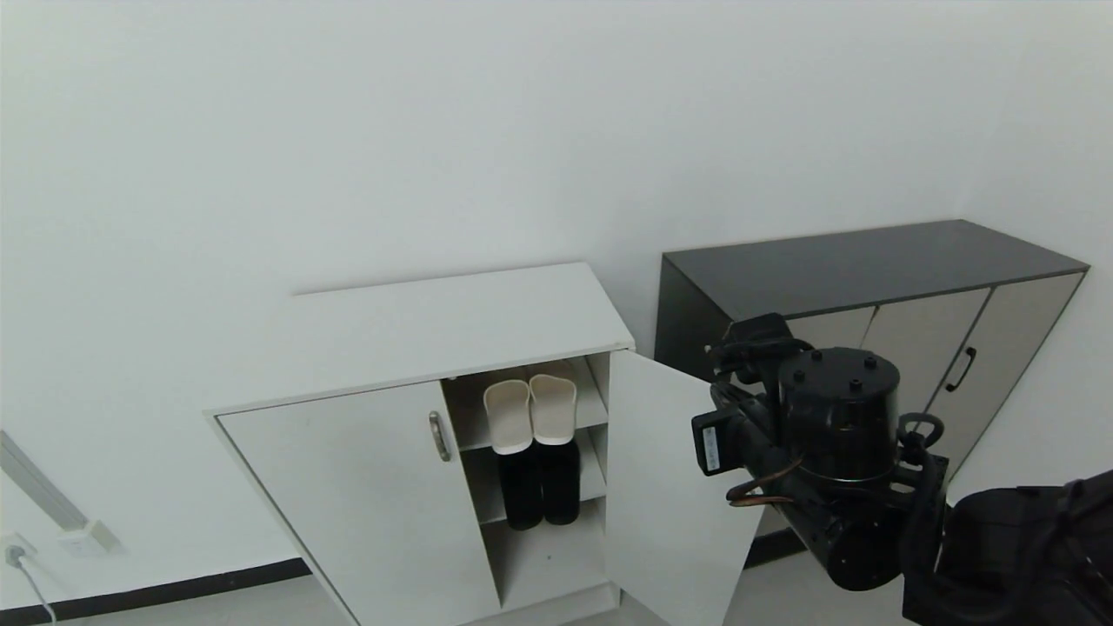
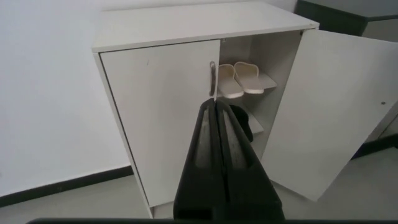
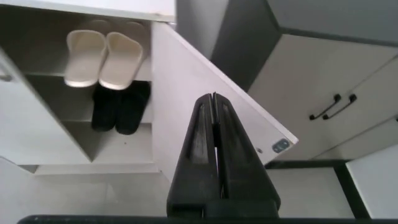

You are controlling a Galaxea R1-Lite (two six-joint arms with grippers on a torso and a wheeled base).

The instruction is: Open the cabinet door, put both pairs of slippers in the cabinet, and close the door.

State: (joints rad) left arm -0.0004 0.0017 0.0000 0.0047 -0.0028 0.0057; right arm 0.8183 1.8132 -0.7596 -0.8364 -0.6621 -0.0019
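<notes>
The white cabinet (image 1: 452, 322) has its right door (image 1: 669, 487) swung open and its left door (image 1: 365, 504) closed. A white pair of slippers (image 1: 530, 413) lies on the upper shelf. A black pair (image 1: 539, 482) stands on the shelf below. My right gripper (image 3: 214, 99) is shut and empty, just outside the open door (image 3: 180, 74) near its free edge. My right arm (image 1: 835, 443) shows to the right of that door. My left gripper (image 2: 214, 102) is shut and empty in front of the closed left door, close to its metal handle (image 2: 212, 78).
A dark cabinet (image 1: 869, 261) with grey doors and black handles (image 3: 329, 107) stands against the wall right of the white one. A wall socket with a cable (image 1: 13, 552) sits low at the far left. Bare floor (image 3: 93, 193) lies before the cabinets.
</notes>
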